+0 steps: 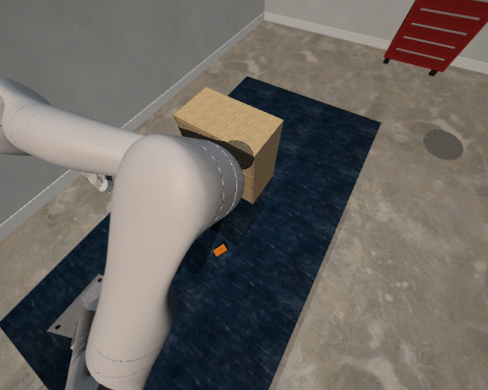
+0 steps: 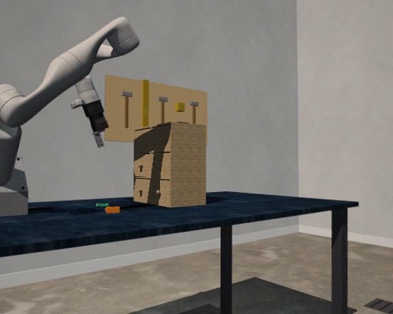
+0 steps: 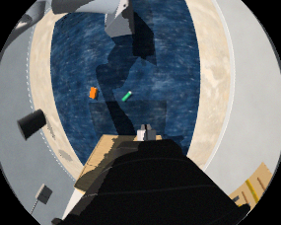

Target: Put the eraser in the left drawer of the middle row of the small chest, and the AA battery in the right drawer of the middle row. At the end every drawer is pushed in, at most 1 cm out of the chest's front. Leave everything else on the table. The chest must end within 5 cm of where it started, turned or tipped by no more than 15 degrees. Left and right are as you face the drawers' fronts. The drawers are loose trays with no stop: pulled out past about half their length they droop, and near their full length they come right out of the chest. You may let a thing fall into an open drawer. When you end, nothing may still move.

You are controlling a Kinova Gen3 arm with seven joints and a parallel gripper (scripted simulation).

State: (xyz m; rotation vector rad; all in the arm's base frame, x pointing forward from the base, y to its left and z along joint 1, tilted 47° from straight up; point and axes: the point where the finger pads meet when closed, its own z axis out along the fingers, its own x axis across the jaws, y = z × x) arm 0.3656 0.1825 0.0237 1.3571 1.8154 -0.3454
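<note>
The small wooden chest (image 1: 232,115) (image 2: 188,165) (image 3: 103,154) stands upright; the fronts visible in the exterior view look pushed in, though shadow and the arm hide parts. The orange eraser (image 1: 220,250) (image 2: 112,209) (image 3: 93,92) lies on the table in front of the chest. The green AA battery (image 2: 102,204) (image 3: 126,96) lies near it; the arm hides it in the top view. My gripper (image 2: 100,146) (image 3: 145,129) is shut and empty, pointing down and slightly tilted. It hangs in front of the chest, at about its top row's height, well above the battery and eraser.
The dark blue table (image 1: 309,222) (image 2: 263,203) (image 3: 173,74) carries the chest and the robot's base (image 2: 7,203). The arm's large upper links (image 1: 163,205) (image 2: 69,62) reach above and in front of the chest. A tool board (image 2: 116,134) is on the wall behind.
</note>
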